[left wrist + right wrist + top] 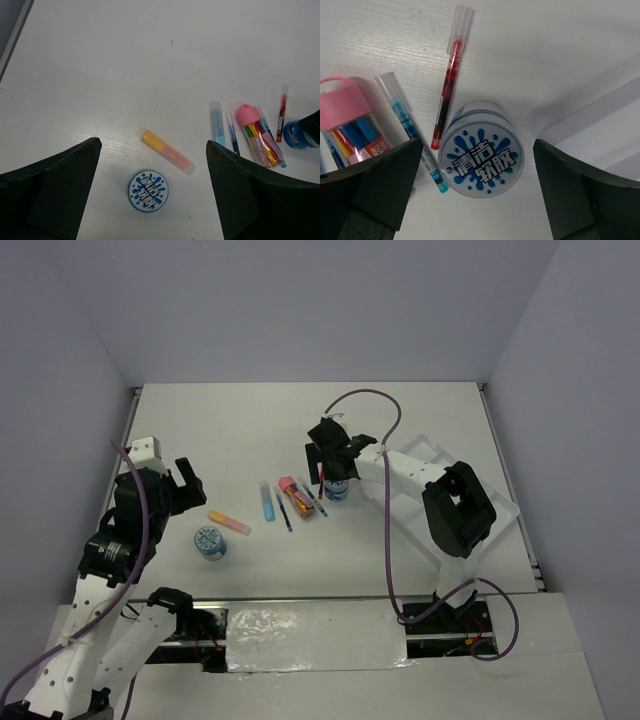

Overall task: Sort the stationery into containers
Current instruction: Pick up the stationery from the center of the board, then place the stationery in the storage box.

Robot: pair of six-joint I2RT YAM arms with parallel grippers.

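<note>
One blue-white tub (210,541) stands at front left, with a yellow-orange stick (229,523) beside it. A light-blue stick (267,501), a thin blue pen (284,510) and a pink-capped marker pack (295,497) lie mid-table. My left gripper (185,480) is open and empty; its wrist view shows it above the tub (148,190) and the stick (166,151). My right gripper (330,455) is open, its fingers either side of the second tub (481,156), beside a red pen (449,85) and a blue pen (410,127). The white tray (432,443) is partly hidden by my right arm.
The tray's corner (600,120) lies just right of the second tub. The pink-capped pack (350,120) lies to its left. The table's back wall and side edges frame the white surface.
</note>
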